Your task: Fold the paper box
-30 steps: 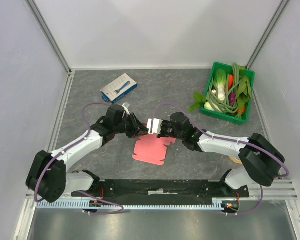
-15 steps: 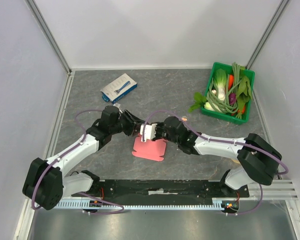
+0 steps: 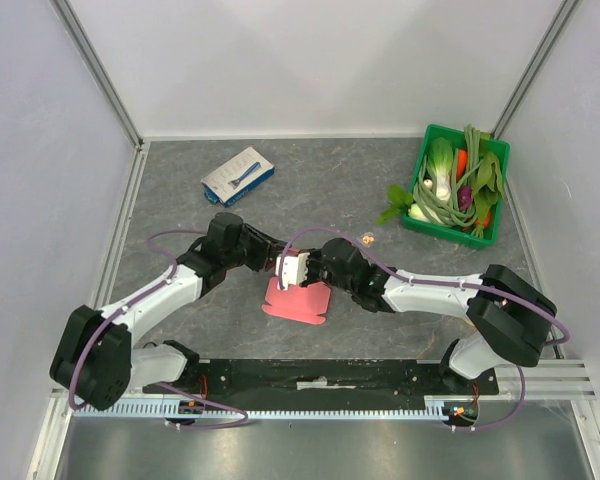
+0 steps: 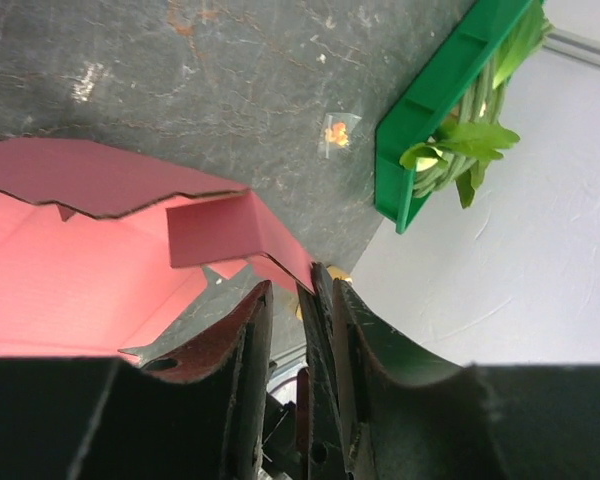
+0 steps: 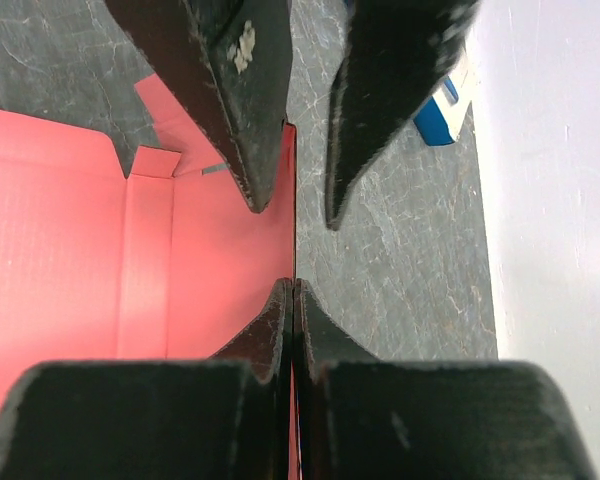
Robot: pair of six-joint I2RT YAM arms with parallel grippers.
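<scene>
The pink-red paper box is held above the grey table between the two arms, with one side raised. It also shows in the left wrist view and the right wrist view. My right gripper is shut on the raised edge of the box, with its closed tips pinching the card. My left gripper is open and faces it from the other side. Its two fingers straddle the same edge without closing. In the left wrist view the right gripper's shut fingers sit between them.
A white-and-blue box lies at the back left, and its corner shows in the right wrist view. A green basket of vegetables stands at the back right and shows in the left wrist view. A small scrap lies near it.
Both grippers have moved only a little, staying together at the box's edge. The box's flat footprint has shrunk as its side was raised.
</scene>
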